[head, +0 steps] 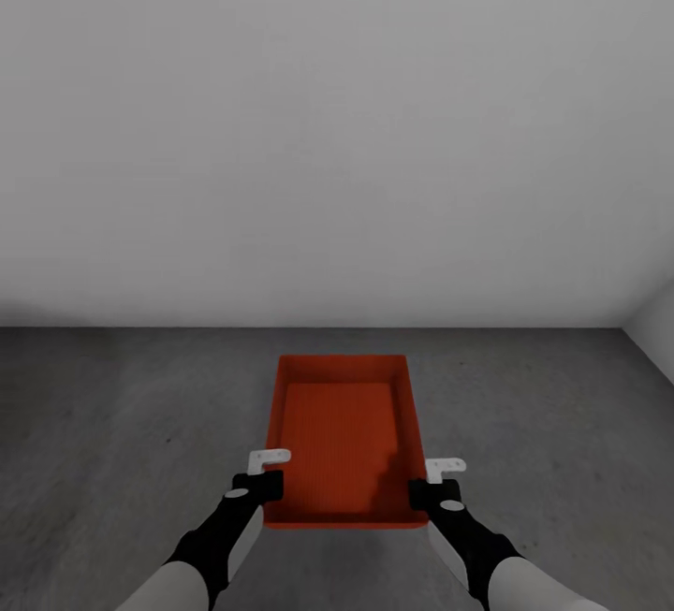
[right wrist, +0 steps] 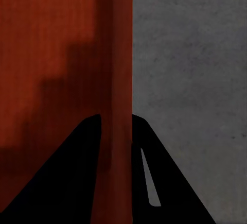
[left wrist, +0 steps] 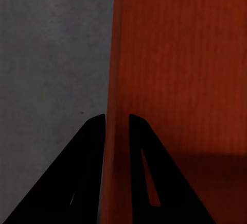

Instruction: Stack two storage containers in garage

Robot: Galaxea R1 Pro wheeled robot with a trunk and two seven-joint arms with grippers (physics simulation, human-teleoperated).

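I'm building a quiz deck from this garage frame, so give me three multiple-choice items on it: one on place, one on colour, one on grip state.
1. Where is the storage container held?
A. Over the grey concrete floor, before a plain pale wall
B. Over light wood planks
C. On a glass table

2. What colour is the storage container?
A. Blue
B. Red-orange
C. White

3. How is the storage container gripped?
A. By one gripper alone
B. By neither gripper
C. The left gripper is clamped on one side wall and the right gripper on the opposite one

Answers: 1 A, the head view shows mottled grey floor around it and a bare wall beyond. 2 B, it reads red-orange in all three views. 3 C, each wrist view shows a thin wall between two fingers.
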